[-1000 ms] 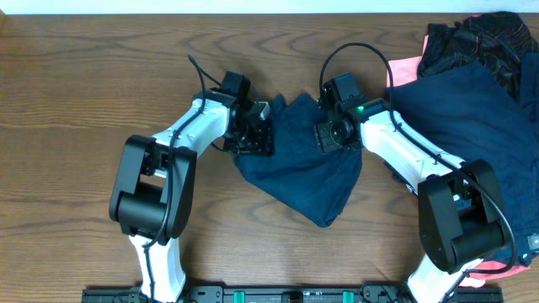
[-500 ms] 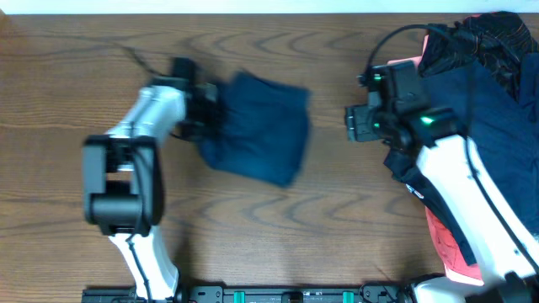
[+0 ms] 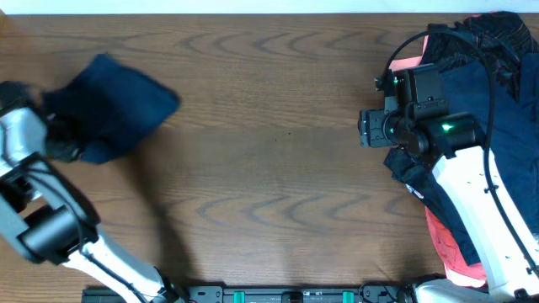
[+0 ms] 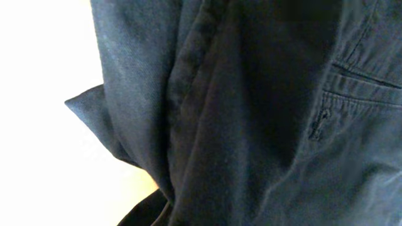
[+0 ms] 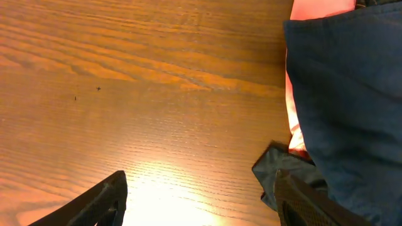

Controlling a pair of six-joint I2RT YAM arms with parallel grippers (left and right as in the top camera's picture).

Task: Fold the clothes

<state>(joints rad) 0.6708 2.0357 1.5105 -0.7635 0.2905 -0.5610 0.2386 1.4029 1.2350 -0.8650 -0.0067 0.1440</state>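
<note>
A folded dark navy garment (image 3: 114, 105) sits at the far left of the wooden table, held at its left edge by my left gripper (image 3: 59, 139). In the left wrist view the navy cloth (image 4: 251, 113) fills the middle and right of the frame and hides the fingers. My right gripper (image 3: 370, 130) is open and empty over bare wood, just left of the clothes pile. In the right wrist view its fingers (image 5: 201, 201) are spread wide above the table, with navy cloth (image 5: 345, 94) and a coral garment (image 5: 314, 7) at the right.
A pile of clothes (image 3: 480, 93) lies at the right edge: navy cloth, a dark patterned garment (image 3: 480, 38) at the top right, and a coral garment (image 3: 446, 244) under my right arm. Bare wooden table (image 3: 269, 151) lies between the arms.
My left gripper has dragged the navy garment from the table's middle to the far left. My right gripper let go of it and drew back right to the pile.
</note>
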